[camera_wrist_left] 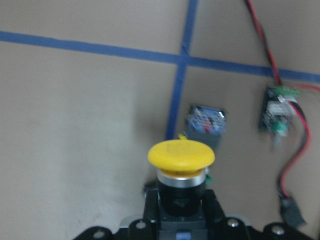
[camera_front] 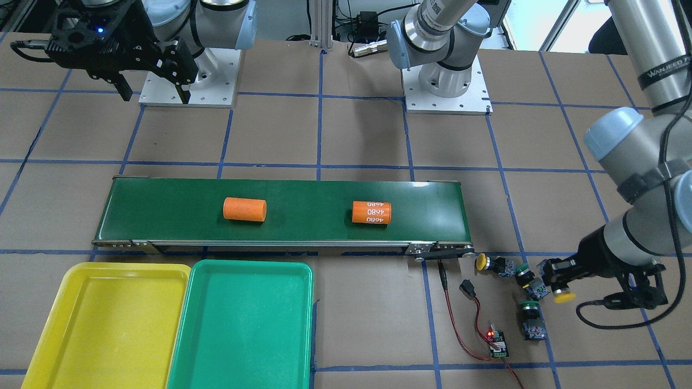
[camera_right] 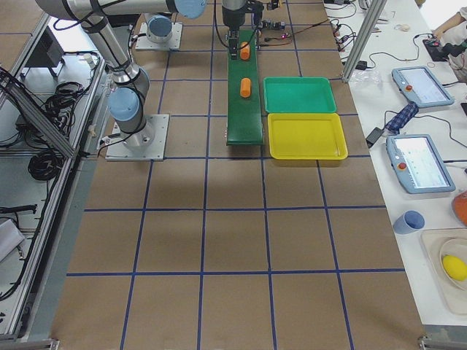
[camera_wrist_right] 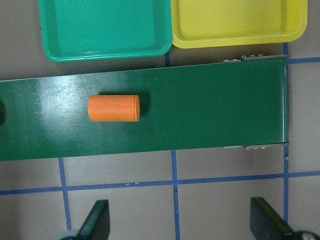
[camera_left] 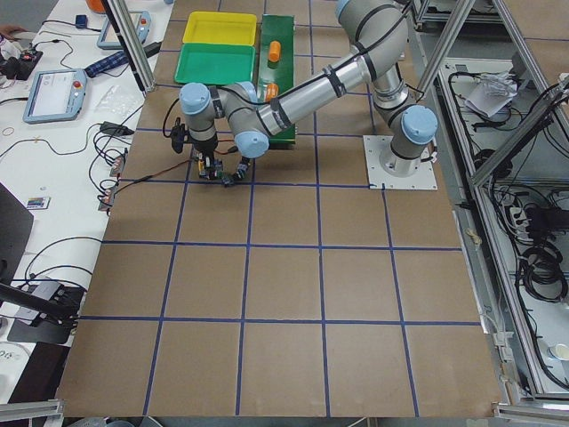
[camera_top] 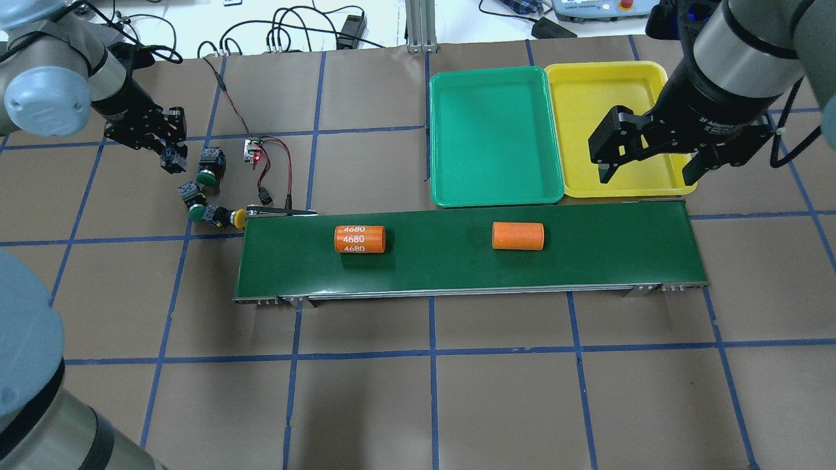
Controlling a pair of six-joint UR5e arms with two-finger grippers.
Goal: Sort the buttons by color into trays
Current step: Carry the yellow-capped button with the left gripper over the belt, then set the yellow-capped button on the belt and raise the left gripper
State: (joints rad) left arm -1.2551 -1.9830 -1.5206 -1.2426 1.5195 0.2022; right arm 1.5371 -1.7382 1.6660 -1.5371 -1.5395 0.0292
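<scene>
Fingers of the left gripper (camera_wrist_left: 181,212) clamp a yellow button (camera_wrist_left: 181,153), their tips cut off low in the wrist view; right gripper (camera_top: 648,175) hangs wide open.

The counter carries three small push-button switches with black plastic bodies: one yellow-capped button (camera_front: 480,262) and two green-capped buttons (camera_front: 522,269). There are two shallow rectangular plastic trays, one yellow tray (camera_front: 108,324) and one green tray (camera_front: 243,324). One long dark-green conveyor belt (camera_front: 303,183) bears two orange cylinders (camera_front: 245,209), one plain and one printed 4680. One small circuit board (camera_front: 498,343) trails red and black wires.
</scene>
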